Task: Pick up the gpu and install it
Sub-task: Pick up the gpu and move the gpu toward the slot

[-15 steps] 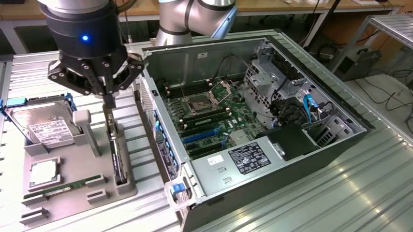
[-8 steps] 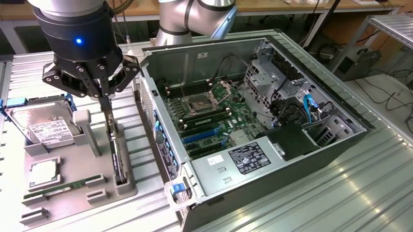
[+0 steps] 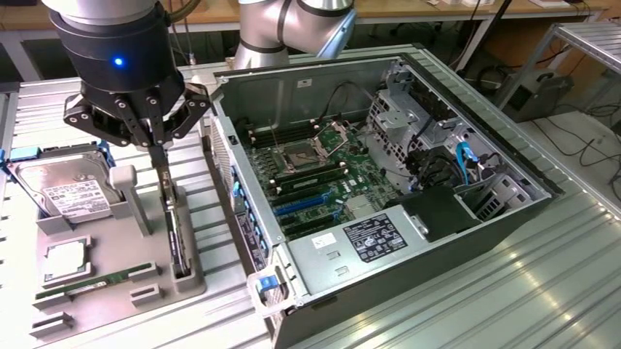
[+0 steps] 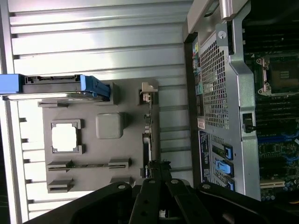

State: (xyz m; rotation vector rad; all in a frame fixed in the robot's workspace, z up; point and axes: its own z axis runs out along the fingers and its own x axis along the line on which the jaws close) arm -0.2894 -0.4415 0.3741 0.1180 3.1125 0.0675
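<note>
The gpu (image 3: 173, 218) is a thin black card standing on its edge in a slot of the grey holder tray (image 3: 116, 218), at the exterior view's left. My gripper (image 3: 155, 145) hangs straight over the card's far end, its fingers drawn together above the top edge. In the wrist view the card (image 4: 146, 144) runs out from beneath the fingers of the gripper (image 4: 158, 164). The card still sits down in its slot.
On the same tray lie a silver hard drive (image 3: 68, 193), a square chip (image 3: 63, 260) and a green memory stick (image 3: 92, 285). The open computer case (image 3: 466, 218) lies beside the tray, its motherboard and blue slots (image 3: 301, 207) exposed. The case wall (image 4: 219, 84) stands close to the card.
</note>
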